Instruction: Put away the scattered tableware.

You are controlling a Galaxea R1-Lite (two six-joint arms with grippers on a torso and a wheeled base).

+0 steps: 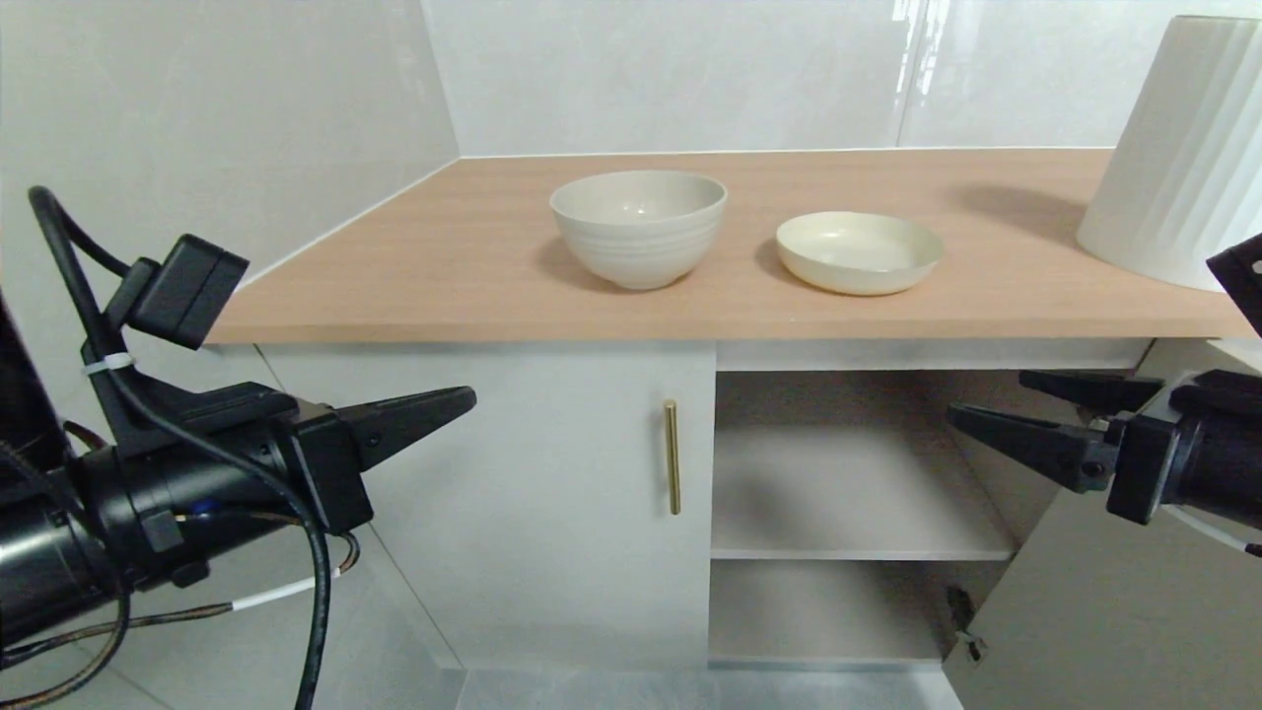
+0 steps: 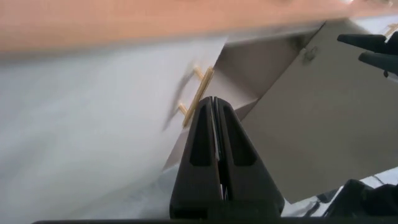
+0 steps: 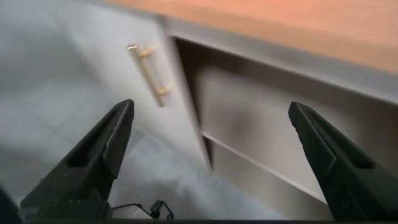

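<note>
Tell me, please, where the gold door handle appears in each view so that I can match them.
Head view: the gold handle stands upright on the closed door, beside the open compartment.
Left wrist view: the handle lies just beyond the tip of the shut left pincer.
Right wrist view: the handle lies beyond one finger of the open right pincer.
Shared landmark: the wooden countertop, its front edge over the door.

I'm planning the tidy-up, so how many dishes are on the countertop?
2. A deep pale bowl stands near the middle of the wooden countertop; a shallow cream dish sits apart to its right. Parts of the open cabinet below are hidden, so more could be inside.
</note>
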